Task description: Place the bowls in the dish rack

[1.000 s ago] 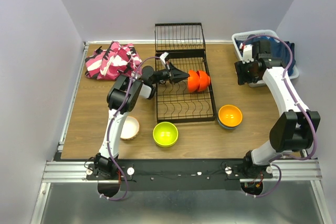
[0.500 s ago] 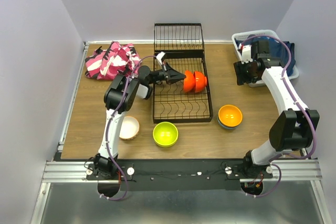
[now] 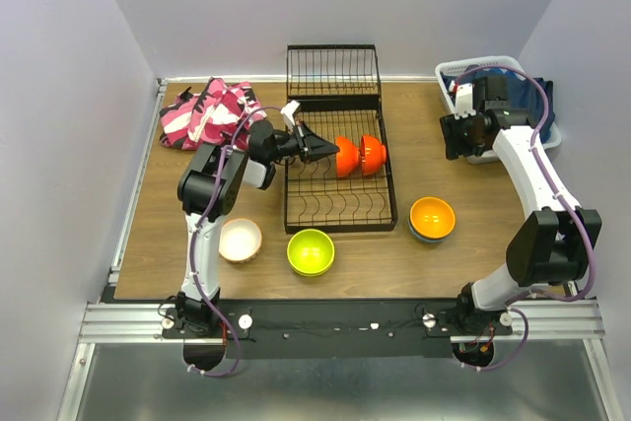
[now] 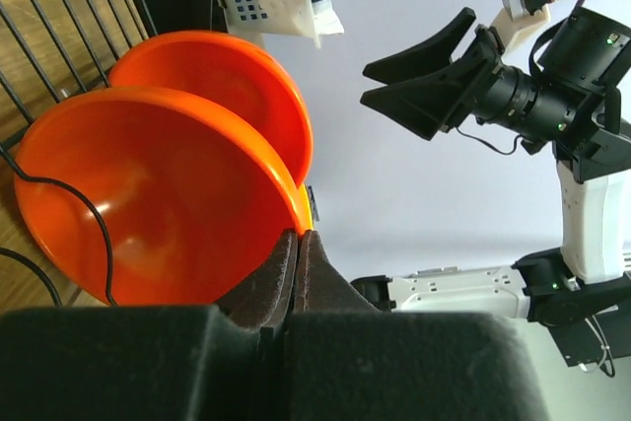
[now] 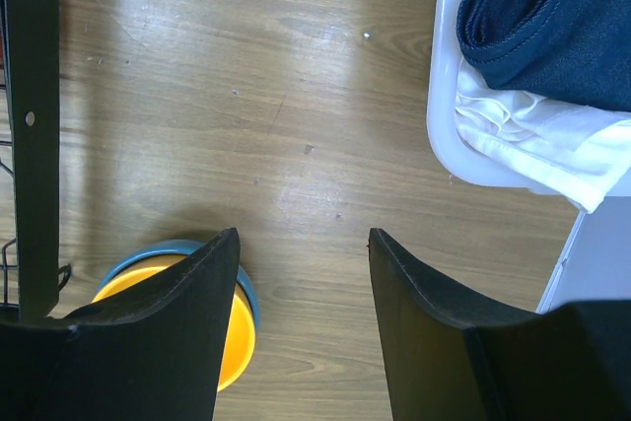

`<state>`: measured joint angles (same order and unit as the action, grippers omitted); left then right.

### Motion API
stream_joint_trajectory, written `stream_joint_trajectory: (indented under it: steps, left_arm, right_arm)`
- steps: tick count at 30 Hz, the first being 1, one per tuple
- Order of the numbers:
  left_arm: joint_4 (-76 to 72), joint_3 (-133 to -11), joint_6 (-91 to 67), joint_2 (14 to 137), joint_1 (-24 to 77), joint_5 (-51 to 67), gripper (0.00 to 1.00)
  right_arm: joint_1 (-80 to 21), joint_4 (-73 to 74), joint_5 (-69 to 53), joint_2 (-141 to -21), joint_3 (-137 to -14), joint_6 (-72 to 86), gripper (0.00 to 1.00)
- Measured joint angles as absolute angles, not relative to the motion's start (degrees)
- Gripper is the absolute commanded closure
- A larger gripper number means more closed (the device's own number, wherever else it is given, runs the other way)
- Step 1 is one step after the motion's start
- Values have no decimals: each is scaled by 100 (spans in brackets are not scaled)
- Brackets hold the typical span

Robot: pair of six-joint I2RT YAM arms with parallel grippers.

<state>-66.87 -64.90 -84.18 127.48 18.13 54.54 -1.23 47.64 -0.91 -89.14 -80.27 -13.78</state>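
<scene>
The black wire dish rack lies mid-table. Two red-orange bowls stand on edge in its back row, the left one and the right one. My left gripper is shut on the rim of the left red-orange bowl; its pinch shows in the left wrist view, with the second bowl behind. My right gripper hangs open and empty above the table. A cream-white bowl, a lime green bowl and an orange bowl nested in a blue bowl sit on the table.
A white laundry basket with dark clothes stands at the back right, just behind my right gripper. A pink patterned cloth lies at the back left. The rack's upright wire section rises at the back.
My left gripper has drawn back to the left with the red-orange bowl in it, and the rack and both bowls have slid left with it. The right arm has not moved.
</scene>
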Motion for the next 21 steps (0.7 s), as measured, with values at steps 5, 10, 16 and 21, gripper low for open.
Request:
stream_joint_trajectory:
  steps: [5,10,16,21]
  left_arm:
    - [-6982,-6414,-8691,12702,1820,5454,100]
    - [-7338,-6479,-9592,12820,1841,5465,100]
    - [-7494,-6827,-10313,13211,1890,5454,100]
    - [-7813,-7096,-10595,13430,1898,5402,100]
  right_arm:
    - [-134,4762,-95,-8862,-8020,-1376,37]
    - [-141,4764,-97,-8847,-8018,-1376,37]
    - [-141,4764,-99,-8847,-7959,-1378,37]
    - [-141,4766,-97,-8847,-7953,-1380,37]
